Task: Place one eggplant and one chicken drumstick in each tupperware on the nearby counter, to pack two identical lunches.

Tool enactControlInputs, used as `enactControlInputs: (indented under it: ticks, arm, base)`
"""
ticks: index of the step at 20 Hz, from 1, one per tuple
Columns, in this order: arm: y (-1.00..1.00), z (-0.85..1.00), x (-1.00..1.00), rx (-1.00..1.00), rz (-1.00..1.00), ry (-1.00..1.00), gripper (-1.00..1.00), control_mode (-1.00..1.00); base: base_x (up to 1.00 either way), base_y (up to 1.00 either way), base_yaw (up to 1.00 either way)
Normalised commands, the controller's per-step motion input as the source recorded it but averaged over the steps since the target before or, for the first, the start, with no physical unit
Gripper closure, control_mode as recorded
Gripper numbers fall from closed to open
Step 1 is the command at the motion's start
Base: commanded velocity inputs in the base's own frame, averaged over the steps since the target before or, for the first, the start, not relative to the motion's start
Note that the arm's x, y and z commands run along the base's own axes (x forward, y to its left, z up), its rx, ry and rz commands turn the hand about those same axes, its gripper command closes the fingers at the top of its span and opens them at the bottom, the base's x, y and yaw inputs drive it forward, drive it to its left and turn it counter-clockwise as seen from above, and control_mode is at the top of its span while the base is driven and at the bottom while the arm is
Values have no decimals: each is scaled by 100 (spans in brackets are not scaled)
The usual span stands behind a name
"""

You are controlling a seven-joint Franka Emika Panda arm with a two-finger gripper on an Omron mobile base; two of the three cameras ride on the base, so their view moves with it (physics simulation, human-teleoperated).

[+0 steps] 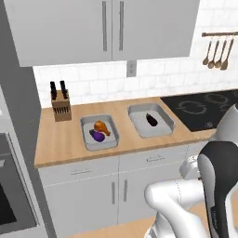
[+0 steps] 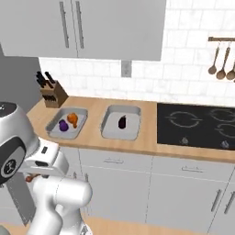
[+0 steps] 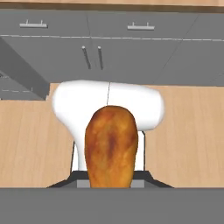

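Observation:
In the hand view a browned chicken drumstick [image 3: 110, 151] stands upright between the jaws of my gripper [image 3: 111, 183], which is shut on it and held low in front of the cabinet fronts. On the counter [image 1: 60, 139] sit two grey tupperware trays. The left tupperware [image 1: 109, 140] holds an orange drumstick [image 1: 102, 127] and a purple eggplant [image 1: 96, 136]. The right tupperware [image 1: 143, 128] holds one dark eggplant [image 1: 151, 119]. Both trays [image 2: 77, 130] [image 2: 114, 133] also appear in the right base view.
A knife block [image 1: 61, 108] stands at the counter's back left. The black stovetop [image 1: 200, 109] lies right of the trays, with utensils [image 1: 217, 53] hanging above it. Wall cabinets overhang the counter, and a dark appliance [image 1: 11, 186] flanks the left.

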Motion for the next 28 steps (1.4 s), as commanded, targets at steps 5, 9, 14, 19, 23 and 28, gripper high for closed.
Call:
enactControlInputs:
  ticks: [5,9,14,19,23,28]
  arm:
    - [0,0,0,0,0,0,100,100]
    - [0,0,0,0,0,0,100,100]
    - [0,0,0,0,0,0,100,100]
    - [0,0,0,0,0,0,100,100]
    - [0,0,0,0,0,0,100,100]
    - [0,0,0,0,0,0,100,100]
  base:
    - [100,-42,12]
    - [57,-30,5]
    - [-3,-37,7]
    - [32,-20,10]
    - [28,0,0]
    - [0,0,0]
